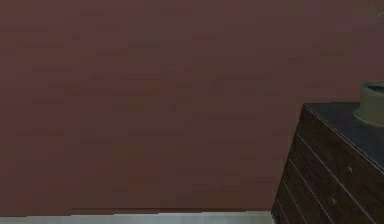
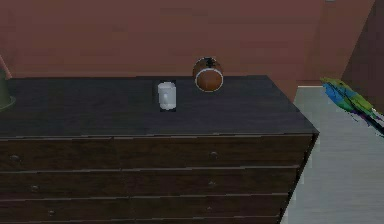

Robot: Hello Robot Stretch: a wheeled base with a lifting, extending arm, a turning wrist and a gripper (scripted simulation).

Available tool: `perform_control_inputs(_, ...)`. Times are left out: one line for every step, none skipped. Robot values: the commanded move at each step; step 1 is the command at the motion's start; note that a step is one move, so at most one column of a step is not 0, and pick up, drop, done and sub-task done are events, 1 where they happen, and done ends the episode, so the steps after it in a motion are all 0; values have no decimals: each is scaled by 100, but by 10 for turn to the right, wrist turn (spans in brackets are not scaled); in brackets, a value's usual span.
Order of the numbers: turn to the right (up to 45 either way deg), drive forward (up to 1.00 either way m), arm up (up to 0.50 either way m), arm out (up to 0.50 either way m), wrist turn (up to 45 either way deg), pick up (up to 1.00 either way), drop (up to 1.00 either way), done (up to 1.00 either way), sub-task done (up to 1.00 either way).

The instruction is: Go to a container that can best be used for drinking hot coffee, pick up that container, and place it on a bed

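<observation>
A small white cup-like container stands upright near the middle of a dark dresser top in the arm side view. Just to its right and farther back sits a round reddish-brown object with a pale ring around it. A grey-green object stands at the dresser top's left edge, and a similar grey-green object rests on the dark dresser at the forward view's right edge.
A dark reddish-brown wall stands close ahead in the forward view. The dresser front has rows of drawers. Pale floor opens at the arm side view's right, where a blue-green-yellow object lies.
</observation>
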Motion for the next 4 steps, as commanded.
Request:
perform_control_inputs(0, 0, 38, 0, 0, 0, 0, 0, 0)
perform_control_inputs(0, 0, 0, 46, 0, 0, 0, 0, 0)
perform_control_inputs(0, 0, 0, 0, 450, 0, 0, 0, 0)
perform_control_inputs(0, 0, 0, 0, 450, 0, 0, 0, 0)
